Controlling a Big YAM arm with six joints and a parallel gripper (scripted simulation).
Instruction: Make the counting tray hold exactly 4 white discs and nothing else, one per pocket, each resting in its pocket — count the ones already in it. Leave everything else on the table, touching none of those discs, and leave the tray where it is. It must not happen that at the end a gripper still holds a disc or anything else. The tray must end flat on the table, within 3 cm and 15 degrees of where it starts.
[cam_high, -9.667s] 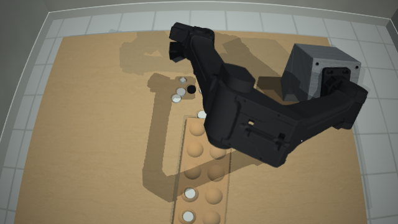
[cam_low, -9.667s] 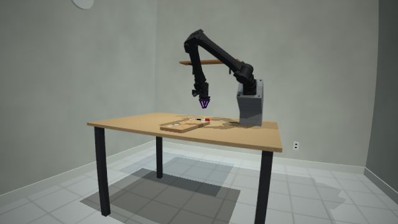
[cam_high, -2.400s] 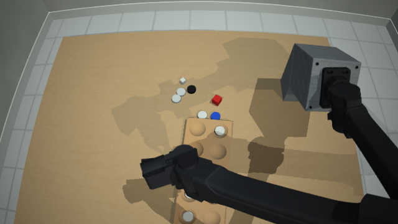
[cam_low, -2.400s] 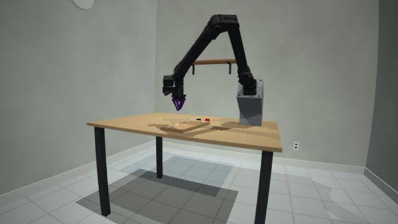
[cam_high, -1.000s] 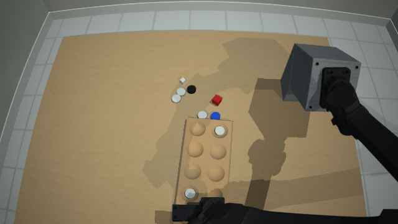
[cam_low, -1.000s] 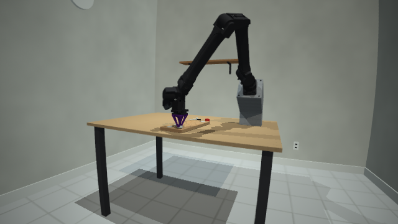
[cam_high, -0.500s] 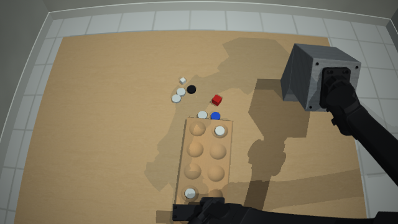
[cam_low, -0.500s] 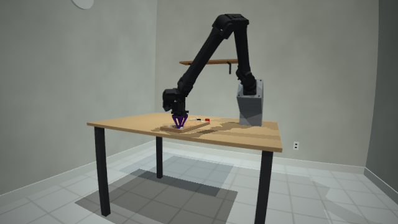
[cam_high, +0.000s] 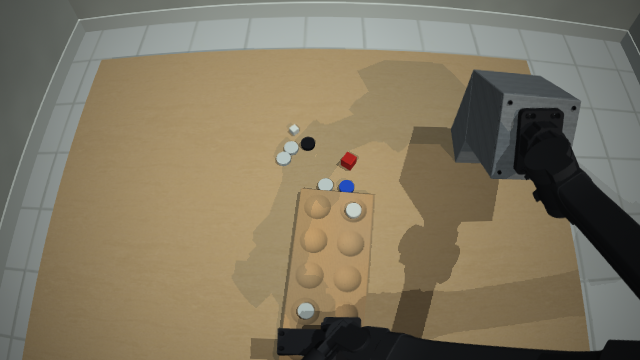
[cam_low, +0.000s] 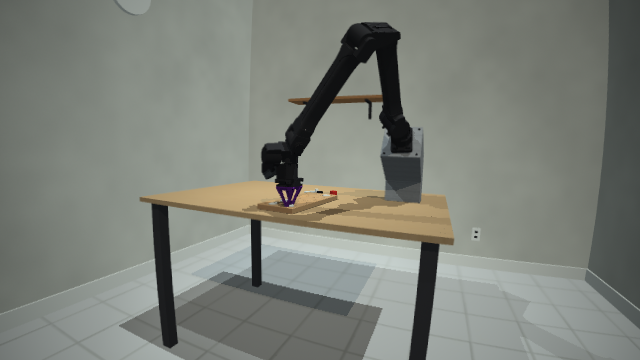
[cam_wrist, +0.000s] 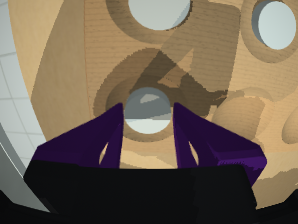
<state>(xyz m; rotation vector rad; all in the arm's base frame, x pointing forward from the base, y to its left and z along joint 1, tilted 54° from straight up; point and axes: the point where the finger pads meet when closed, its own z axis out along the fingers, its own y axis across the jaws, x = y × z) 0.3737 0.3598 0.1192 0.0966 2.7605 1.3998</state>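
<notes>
The wooden counting tray (cam_high: 330, 257) lies on the table with two columns of pockets. One white disc (cam_high: 353, 210) rests in its far right pocket and another white disc (cam_high: 305, 310) in its near left pocket. My gripper (cam_wrist: 148, 110) (cam_low: 289, 200) is down over the near right pocket, at the tray's near end. A third white disc (cam_wrist: 148, 111) sits in that pocket between my purple fingers, which stand slightly open around it. In the top view my wrist (cam_high: 325, 340) hides this pocket.
Loose on the table beyond the tray are three white discs (cam_high: 291, 147) (cam_high: 283, 158) (cam_high: 325, 184), a black disc (cam_high: 308, 143), a blue disc (cam_high: 346, 186), a red cube (cam_high: 349, 160) and a small white cube (cam_high: 294, 129). The grey arm base (cam_high: 515, 125) stands at the right.
</notes>
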